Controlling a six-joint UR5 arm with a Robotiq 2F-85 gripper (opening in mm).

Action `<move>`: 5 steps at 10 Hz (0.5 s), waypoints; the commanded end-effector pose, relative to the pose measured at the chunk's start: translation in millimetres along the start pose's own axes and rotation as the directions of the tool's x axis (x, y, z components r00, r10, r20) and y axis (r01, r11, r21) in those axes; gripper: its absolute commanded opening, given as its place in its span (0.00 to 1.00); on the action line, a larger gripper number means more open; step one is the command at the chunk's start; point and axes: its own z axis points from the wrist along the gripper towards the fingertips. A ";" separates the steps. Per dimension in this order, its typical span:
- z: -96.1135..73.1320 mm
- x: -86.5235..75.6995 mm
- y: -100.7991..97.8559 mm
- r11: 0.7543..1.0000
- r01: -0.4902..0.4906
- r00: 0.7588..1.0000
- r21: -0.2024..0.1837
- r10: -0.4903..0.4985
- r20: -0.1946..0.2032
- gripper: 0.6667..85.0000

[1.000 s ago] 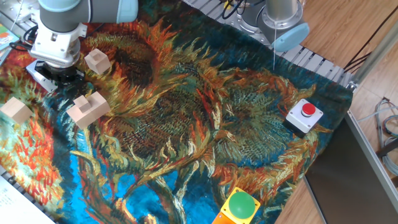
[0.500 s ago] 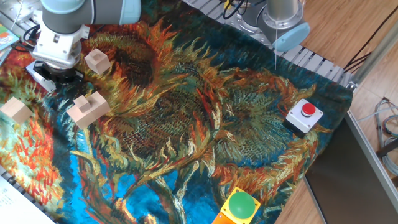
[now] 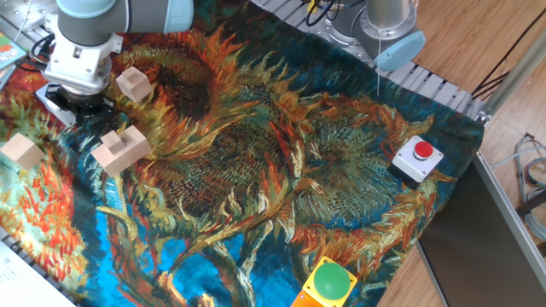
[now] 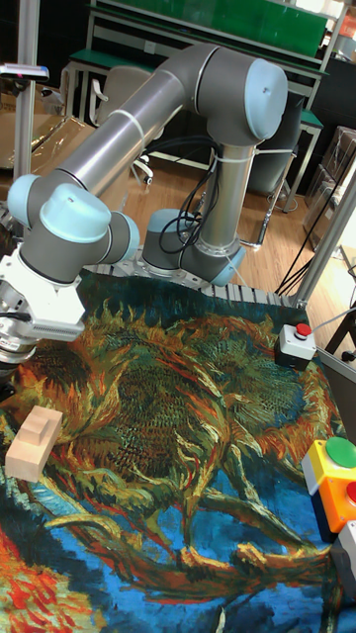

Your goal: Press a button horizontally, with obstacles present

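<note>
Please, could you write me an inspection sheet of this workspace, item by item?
Surface: sunflower-print cloth covers the table.
Job's things: small green button not seen in either view; one cube beside the pincer, another cube near the cloth's edge, notched block between them.
Clutter: red button box; green dome on yellow box.
Grippers: pincer low among the blocks; finger state not visible.
Cables: black cables behind the table.
Surroundings: wooden floor.

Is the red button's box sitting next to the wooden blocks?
No, the red button's box sits alone at the cloth's right edge, while the notched block lies far left.
</note>
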 end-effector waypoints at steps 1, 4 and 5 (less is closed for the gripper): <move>3.4 6.2 -5.8 1.000 -0.001 1.000 0.000 0.001 0.003 0.09; 1.9 17.3 -9.5 1.000 0.008 1.000 0.012 -0.008 -0.018 0.09; 0.1 14.1 -5.1 1.000 0.003 1.000 0.009 -0.003 -0.014 0.09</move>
